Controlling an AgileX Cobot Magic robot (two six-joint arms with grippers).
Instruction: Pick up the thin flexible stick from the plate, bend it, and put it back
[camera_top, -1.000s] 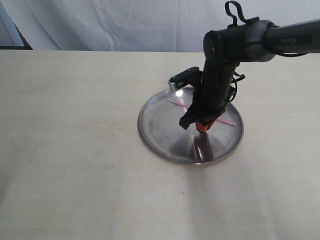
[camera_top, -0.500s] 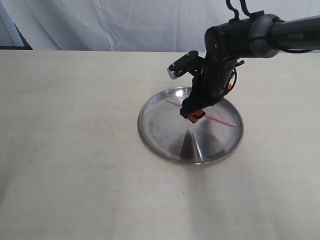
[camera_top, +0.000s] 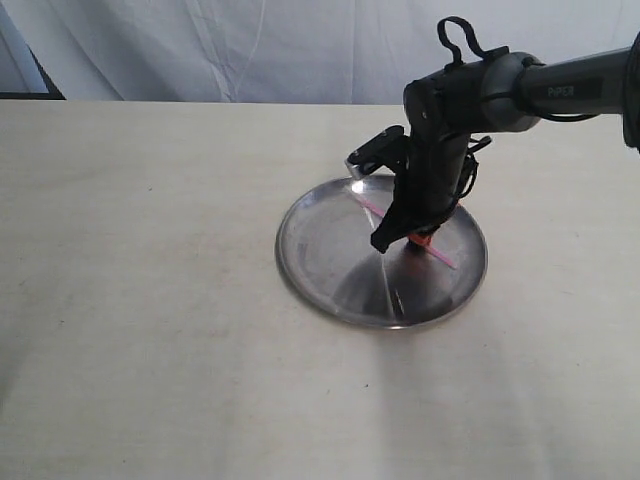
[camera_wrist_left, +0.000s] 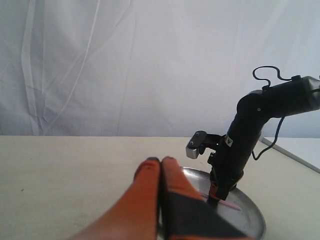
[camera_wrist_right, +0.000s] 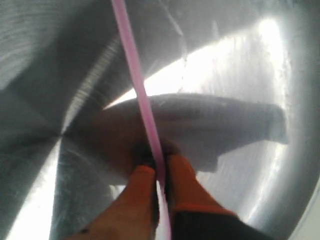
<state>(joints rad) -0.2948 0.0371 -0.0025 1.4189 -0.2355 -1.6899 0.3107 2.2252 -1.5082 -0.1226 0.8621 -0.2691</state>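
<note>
The plate (camera_top: 325, 262) is a round shiny silver dish at the middle of the table. The thin flexible stick (camera_top: 371, 207) is pink and slants across the plate, low over its surface. My right gripper (camera_top: 414, 240) points down over the plate's middle and is shut on the stick. In the right wrist view the stick (camera_wrist_right: 132, 55) runs straight between the orange fingertips of the gripper (camera_wrist_right: 159, 170), over the plate (camera_wrist_right: 250, 65). My left gripper (camera_wrist_left: 160, 161) is shut and empty, short of the plate (camera_wrist_left: 252, 220). It is out of the exterior view.
The plate sits on a wide beige table (camera_top: 140, 300), with a white cloth backdrop (camera_top: 250, 50) behind. The right arm (camera_wrist_left: 250, 135) stands over the plate in the left wrist view. The table's far edge runs just behind the plate.
The right gripper rose and pulled back half a second ago, then came down again onto the stick. The stick now lies at a steeper slant across the plate.
</note>
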